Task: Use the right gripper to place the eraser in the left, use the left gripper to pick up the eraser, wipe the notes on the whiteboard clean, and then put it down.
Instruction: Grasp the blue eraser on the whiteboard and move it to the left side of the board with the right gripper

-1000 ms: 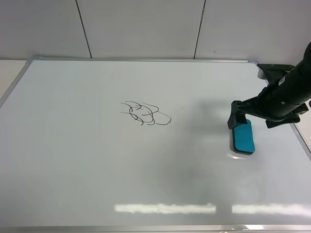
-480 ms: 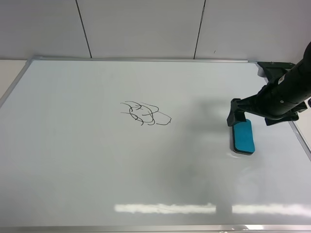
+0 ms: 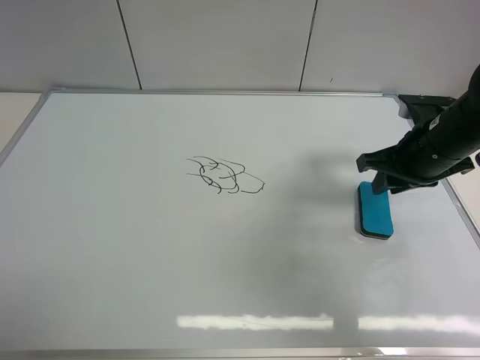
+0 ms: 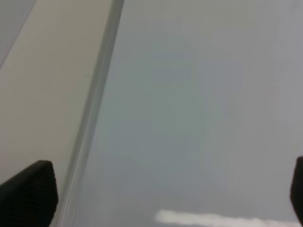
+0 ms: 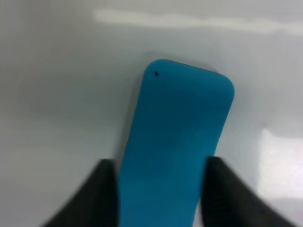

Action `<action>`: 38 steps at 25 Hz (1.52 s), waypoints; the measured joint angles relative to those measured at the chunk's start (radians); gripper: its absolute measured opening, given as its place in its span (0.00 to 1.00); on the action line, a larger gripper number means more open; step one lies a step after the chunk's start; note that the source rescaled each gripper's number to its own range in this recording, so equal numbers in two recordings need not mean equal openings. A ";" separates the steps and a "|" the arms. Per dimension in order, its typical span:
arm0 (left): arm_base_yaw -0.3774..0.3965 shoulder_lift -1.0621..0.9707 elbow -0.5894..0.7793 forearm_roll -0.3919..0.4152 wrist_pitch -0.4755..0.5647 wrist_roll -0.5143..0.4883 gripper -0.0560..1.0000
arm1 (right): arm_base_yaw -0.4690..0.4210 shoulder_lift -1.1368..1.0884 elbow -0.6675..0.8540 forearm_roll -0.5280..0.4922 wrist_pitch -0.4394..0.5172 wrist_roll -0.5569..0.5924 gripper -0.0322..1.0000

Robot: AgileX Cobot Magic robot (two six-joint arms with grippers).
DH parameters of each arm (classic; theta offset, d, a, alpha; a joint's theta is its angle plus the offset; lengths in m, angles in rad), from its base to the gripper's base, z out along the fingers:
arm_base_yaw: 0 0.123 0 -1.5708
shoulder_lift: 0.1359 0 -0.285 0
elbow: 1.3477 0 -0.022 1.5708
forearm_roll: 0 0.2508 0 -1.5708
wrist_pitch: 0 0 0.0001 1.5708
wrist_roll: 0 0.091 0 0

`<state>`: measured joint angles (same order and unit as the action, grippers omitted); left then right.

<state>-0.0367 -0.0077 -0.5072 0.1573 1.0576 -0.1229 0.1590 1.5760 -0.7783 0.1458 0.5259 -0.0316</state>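
A blue eraser [image 3: 376, 212] lies flat on the whiteboard [image 3: 135, 262] at the right side. My right gripper [image 3: 381, 182] is over its far end. In the right wrist view the eraser [image 5: 177, 142] sits between the two black fingers [image 5: 102, 194], which are above it. The black scribbled notes [image 3: 222, 175] are left of the board's centre, well apart from the eraser. My left gripper [image 4: 163, 191] shows only in the left wrist view. Its fingertips [image 4: 28, 191] are wide apart and empty over the board.
The whiteboard's aluminium frame [image 3: 225, 92] runs round the board, and its edge [image 4: 92, 109] passes near my left gripper. A black part of my right arm shows at the board's top right corner. A panelled wall [image 3: 225, 37] stands behind.
My right gripper has shifted slightly right and back over the eraser's far end, and its fingers have drawn in above the eraser. The eraser has barely moved.
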 joint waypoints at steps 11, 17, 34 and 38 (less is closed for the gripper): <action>0.000 0.000 0.000 0.000 0.000 0.000 1.00 | 0.000 0.000 0.000 -0.034 0.000 0.008 0.03; 0.000 0.000 0.000 0.000 0.000 0.000 1.00 | 0.000 0.000 0.000 -0.053 -0.002 0.008 0.03; 0.000 0.000 0.000 0.000 0.000 0.000 1.00 | 0.001 0.190 -0.018 -0.075 -0.001 0.014 0.03; 0.000 0.000 0.000 0.000 0.000 0.000 1.00 | 0.044 0.192 -0.019 -0.107 -0.007 0.015 0.03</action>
<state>-0.0367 -0.0077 -0.5072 0.1573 1.0576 -0.1229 0.2027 1.7677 -0.7972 0.0387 0.5189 -0.0166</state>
